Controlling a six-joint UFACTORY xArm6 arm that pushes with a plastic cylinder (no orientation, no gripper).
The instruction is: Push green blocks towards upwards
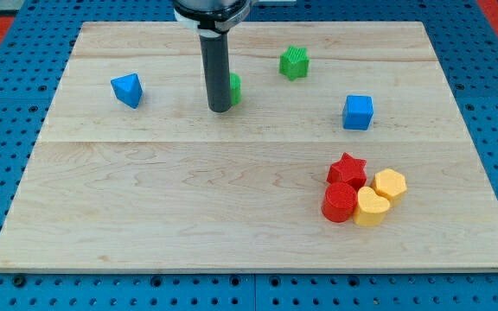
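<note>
Near the board's top edge, just left of centre, my tip (220, 109) touches a green block (234, 88), mostly hidden behind the rod, shape unclear. No claw exists, only the bare rod. A green star block (294, 62) sits to the right, closer to the top edge. Both look small, light, rigid, likely to slide or spin; push squarely from the side facing the bottom edge, through their centres

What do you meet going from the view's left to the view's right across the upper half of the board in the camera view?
Blue triangular block → my tip, with a green block mostly hidden right behind the rod → green star-shaped block → blue cube.
</note>
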